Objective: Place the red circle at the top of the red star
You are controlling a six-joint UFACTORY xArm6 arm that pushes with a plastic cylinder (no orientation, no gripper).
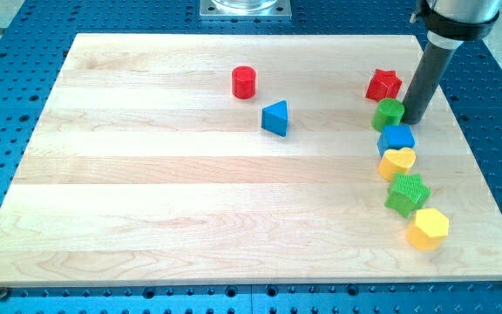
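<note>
Eight small blocks lie on the wooden board [190, 192]. Far and left of centre stands the red circle [244, 82], with the blue triangle [275, 118] just near and right of it. Well apart from them, toward the right, sits the red star [383, 85]. From it a crooked line runs nearer: the green circle [389, 113], the blue block [396, 139], the yellow heart [397, 162], the green star [408, 194] and the yellow hexagon [427, 228]. My tip [412, 119] rests just right of the green circle, near and right of the red star. The arm carries no pincer, only this rod, so nothing is held.
</note>
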